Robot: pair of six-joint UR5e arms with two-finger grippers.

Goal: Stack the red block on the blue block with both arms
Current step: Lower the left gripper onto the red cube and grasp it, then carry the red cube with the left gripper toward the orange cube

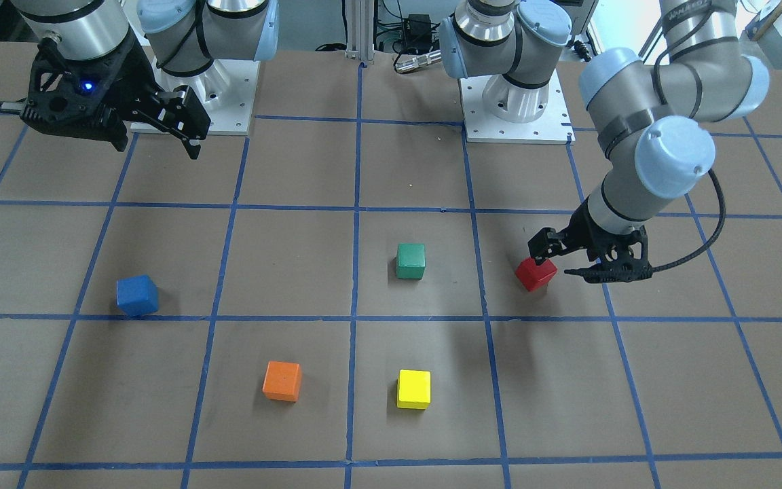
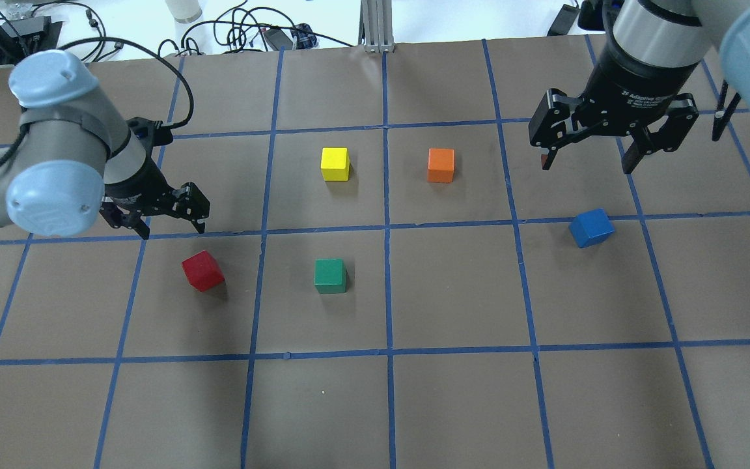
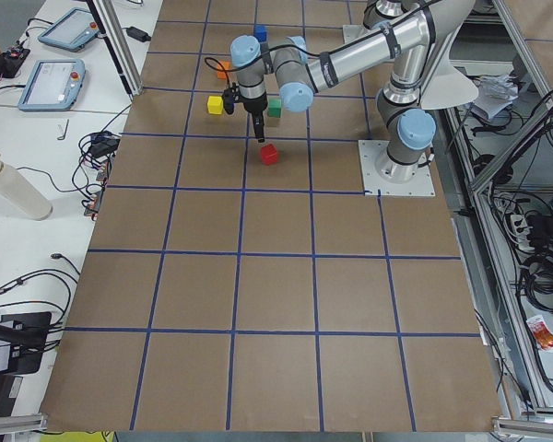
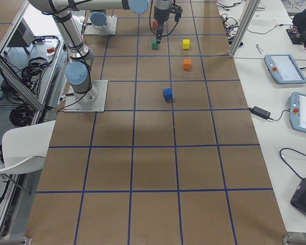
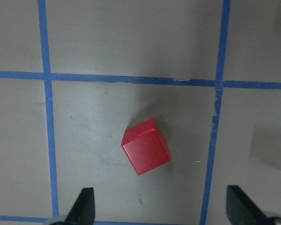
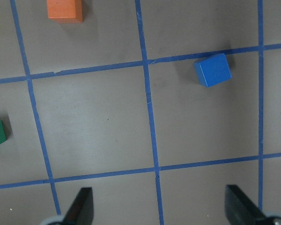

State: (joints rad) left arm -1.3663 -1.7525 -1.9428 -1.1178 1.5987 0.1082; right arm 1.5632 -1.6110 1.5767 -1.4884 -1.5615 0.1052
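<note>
— Starting at the far left: the left end effector [image 2: 173, 229]?
— Hung low over the bench [image 2: 453, 404], fingers spread wide, gripping nothing.
— And the red block [image 2: 203, 271]?
— Sat flat on the bench just beside that end effector, untouched. Lay askew to the blue tape lines [image 2: 386, 228], alone in its grid square. Showed in the left wrist view in mid-frame, ahead of the two parted fingertips.
— Further right?
— Found a green block [image 2: 330, 275] in the next square over, level with the red one. Beyond it, on the operators' side, spotted a yellow block [image 2: 335, 163] and then an orange block [image 2: 441, 165], each square to the grid and apart from the other.
— Then the right end effector [image 2: 587, 164]?
— Hovered well above the bench, jaws fully parted, holding nothing.
— And the blue block [image 2: 591, 228]?
— Rested on the bench on the right side, just beside a tape line, twisted slightly off the grid. Stood well apart from the red block, with the green one between them. Lay clear of the right end effector, touched by neither finger.
</note>
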